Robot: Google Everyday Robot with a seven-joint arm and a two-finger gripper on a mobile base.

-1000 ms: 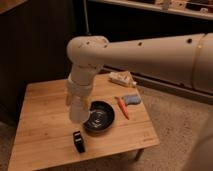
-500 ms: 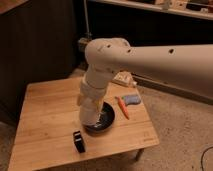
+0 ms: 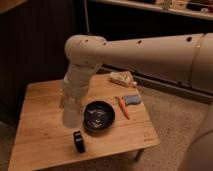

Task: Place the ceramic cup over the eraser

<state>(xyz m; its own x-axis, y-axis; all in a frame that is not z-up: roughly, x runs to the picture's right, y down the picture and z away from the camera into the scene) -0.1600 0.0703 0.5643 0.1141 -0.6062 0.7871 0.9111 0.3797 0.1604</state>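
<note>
The ceramic cup (image 3: 72,116) is a small off-white cup held at the end of my arm, well above the wooden table (image 3: 40,125). My gripper (image 3: 71,106) is shut on it, coming down from the big cream-coloured arm. The cup hangs to the left of the black bowl and above and behind the eraser (image 3: 79,141). The eraser is a small black upright block near the table's front edge. Cup and eraser are apart.
A round black bowl (image 3: 99,117) sits mid-table right of the cup. An orange stick (image 3: 122,108) and a blue-grey oblong object (image 3: 132,99) lie to its right. A pale flat item (image 3: 122,78) lies at the back edge. Dark cabinets stand behind.
The arm swung right over the bowl, then came back left with the cup, nearer the eraser. The eraser and the other objects have not moved.
</note>
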